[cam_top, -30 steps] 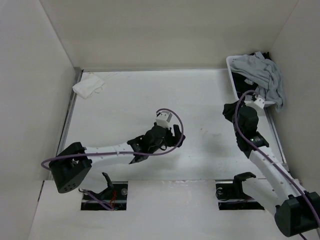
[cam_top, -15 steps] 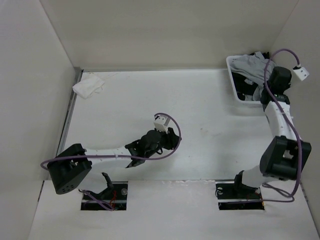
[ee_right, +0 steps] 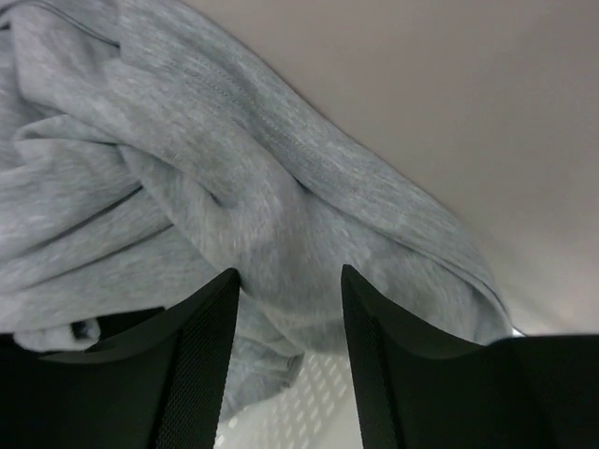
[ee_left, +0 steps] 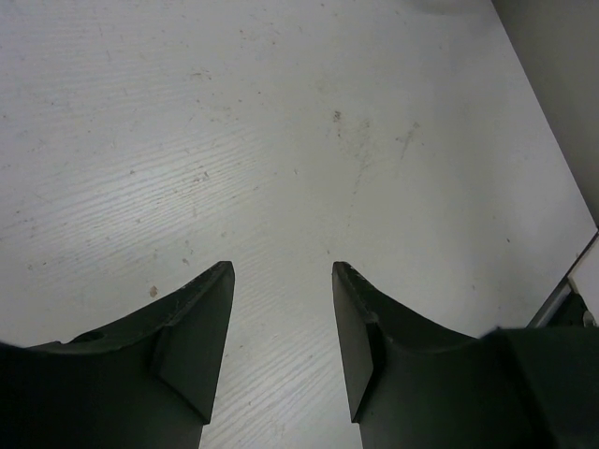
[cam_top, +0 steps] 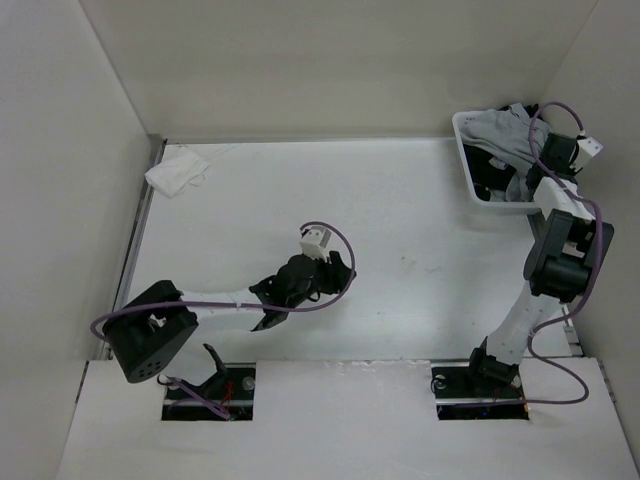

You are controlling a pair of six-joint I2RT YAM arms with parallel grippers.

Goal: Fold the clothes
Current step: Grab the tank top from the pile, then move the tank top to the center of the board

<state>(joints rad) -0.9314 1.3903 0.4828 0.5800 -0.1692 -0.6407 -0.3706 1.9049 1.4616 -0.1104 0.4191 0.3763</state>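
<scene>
The clothes [cam_top: 497, 128] are a light grey knit heap, bunched up in the white basket [cam_top: 464, 150] at the far right corner. My right gripper [cam_top: 547, 152] hangs over that heap at the basket's right side. In the right wrist view the grey folds [ee_right: 234, 178] fill the left and middle of the picture. The right gripper [ee_right: 288, 271] is open there, its fingertips at the fabric, which bulges between them. My left gripper [cam_top: 337, 274] is low over the middle of the table. In its wrist view it [ee_left: 281, 267] stands open over bare tabletop [ee_left: 281, 112] with nothing between the fingers.
A small white cloth [cam_top: 177, 170] lies crumpled at the table's far left corner. Something dark [cam_top: 488, 168] shows inside the basket under the grey heap. The basket's perforated white wall [ee_right: 318, 402] is just below my right fingers. Walls close the table at left, back and right.
The right arm swung from the table's right side up to the basket, and its jaws stand wider over the grey heap. The left gripper shifted slightly and stays open.
</scene>
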